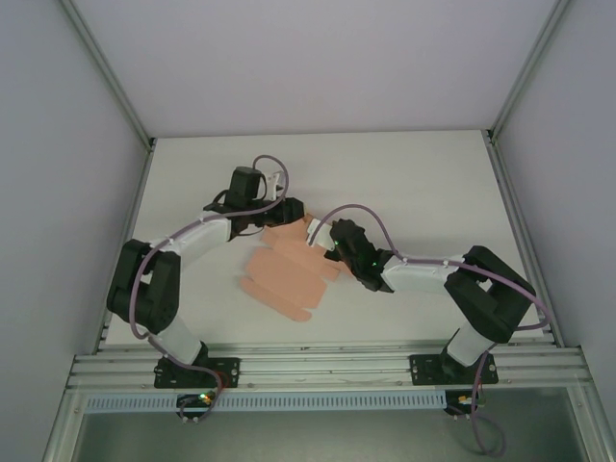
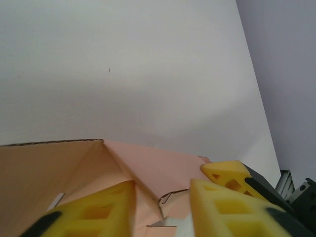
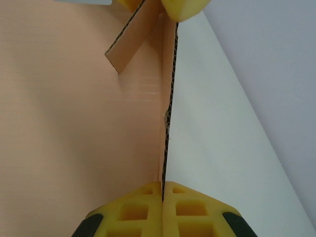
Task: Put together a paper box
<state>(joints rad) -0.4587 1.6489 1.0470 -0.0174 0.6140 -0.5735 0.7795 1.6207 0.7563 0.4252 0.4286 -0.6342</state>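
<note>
- Clearly, the right tool (image 3: pixel 163 191) is clenching the raw edge of an upright wall of the paper box (image 1: pixel 285 277), with both pads pressing together on the card and no gap showing. By my reading, it is pinning that wall upright so the fold is not dropping back flat.
- The left tool (image 2: pixel 162 217) is hanging with its yellow fingers (image 2: pixel 101 213) standing apart, one on each side of a raised crease and a small notched flap (image 2: pixel 165 197). Nothing is being pinched there. It is probably lining up to take or press that flap.
- Both tools are working at the same corner. Straight ahead of the right tool, at the far end of the wall it is gripping, a yellow fingertip (image 3: pixel 174 7), most likely the left tool's, is showing beside a narrow tab (image 3: pixel 129 47) that is leaning inward.
- From above, the box is lying on the white counter (image 1: pixel 414 183) between the two tools. Its far part is sitting right under them, and its rounded flaps are spreading flat behind both tools, toward the arm bases (image 1: pixel 197 371).
- The card is looking salmon-pink, thin and matte, with corrugation showing at its cut edges. It is only partly formed: one wall and a slanting panel are rising while the rest is lying flat as a die-cut sheet.
- In my judgement the assembly is sitting at an early stage, and such light card is likely buckling if squeezed off the crease.
</note>
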